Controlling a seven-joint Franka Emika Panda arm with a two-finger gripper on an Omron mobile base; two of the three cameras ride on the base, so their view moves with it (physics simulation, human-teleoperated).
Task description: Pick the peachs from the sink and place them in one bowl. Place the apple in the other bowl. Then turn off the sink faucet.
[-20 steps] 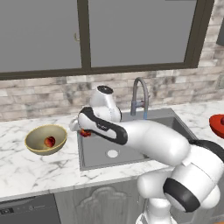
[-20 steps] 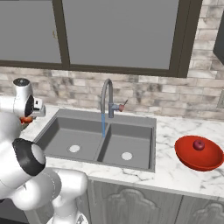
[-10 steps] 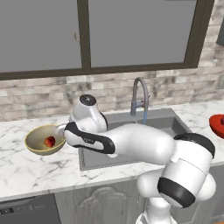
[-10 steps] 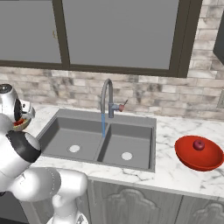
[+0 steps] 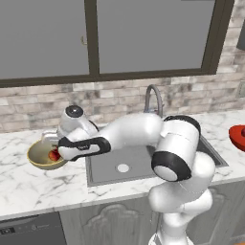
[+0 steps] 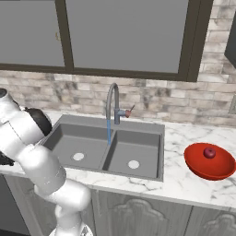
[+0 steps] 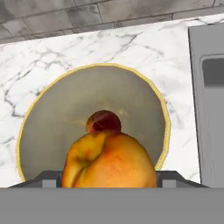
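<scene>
In the hand view the gripper grasps one peach between both fingers, above the tan bowl; the other peach lies inside near the centre. The arm should lower gently towards six o'clock of that peach, well within the rim, then part the fingers evenly; the sink lies at three o'clock

One peach appears large before the tan bowl.
</scene>
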